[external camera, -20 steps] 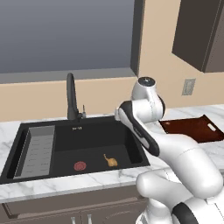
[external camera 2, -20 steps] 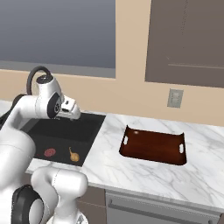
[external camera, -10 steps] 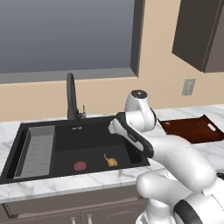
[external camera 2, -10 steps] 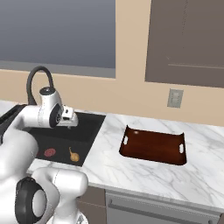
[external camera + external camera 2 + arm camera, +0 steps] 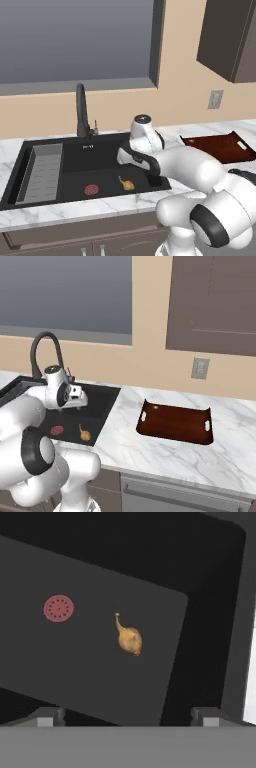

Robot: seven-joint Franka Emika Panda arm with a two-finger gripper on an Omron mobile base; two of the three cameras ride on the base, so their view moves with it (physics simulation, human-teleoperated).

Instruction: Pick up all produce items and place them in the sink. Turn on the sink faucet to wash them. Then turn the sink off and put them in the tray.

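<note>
White marbled worktop point(image 5: 165, 456) with grey veining. Large window point(image 5: 75, 42) set in beige wall point(image 5: 150, 363). Dark brown wall cabinet point(image 5: 215, 303) upper right. Grey wall outlet point(image 5: 200, 367) beneath the cabinet. Brown base cabinets point(image 5: 75, 240) under worktop edge.

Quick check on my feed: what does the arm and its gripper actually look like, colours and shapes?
A glossy white arm of rounded, tube-like segments with dark grey-black joint rings and a grey cap on one joint. A black faucet arches behind it in the right base view. The gripper ends in two small, dark grey, blocky fingertips.
</note>
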